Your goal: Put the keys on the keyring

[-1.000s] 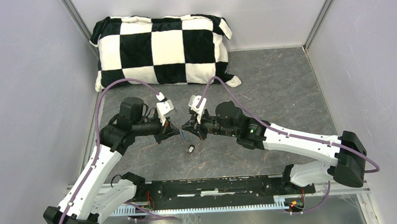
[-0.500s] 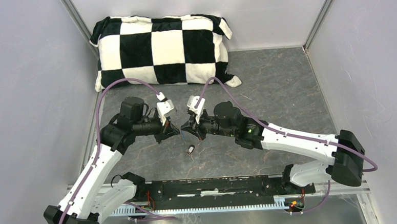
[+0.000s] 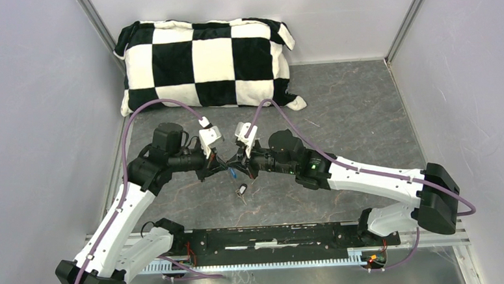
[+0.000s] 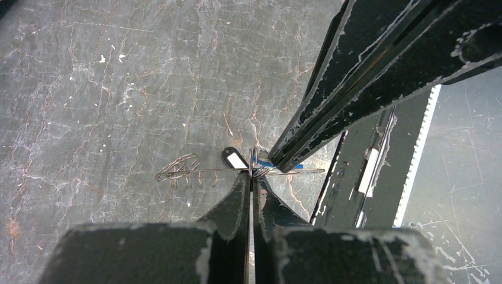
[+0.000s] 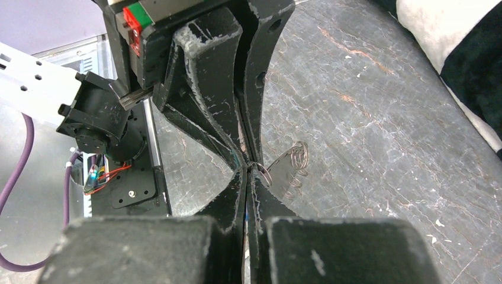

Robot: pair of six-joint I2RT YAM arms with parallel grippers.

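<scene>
Left pincer point(image 4: 251, 175) pinched shut on the keyring point(image 4: 177, 171) wire at frame centre, right pincer point(image 4: 283, 164) closed tight, tip to tip, blue key point(image 4: 268, 164) between them, black key point(image 3: 242, 190) on table point(image 3: 352, 111) just below.

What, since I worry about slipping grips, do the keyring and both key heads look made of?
The keyring: thin silvery wire that glints, likely bare metal. The blue key: head of bright, even colour, probably plastic. The black key: dark head with a pale centre, maybe plastic; too small to be sure.
</scene>
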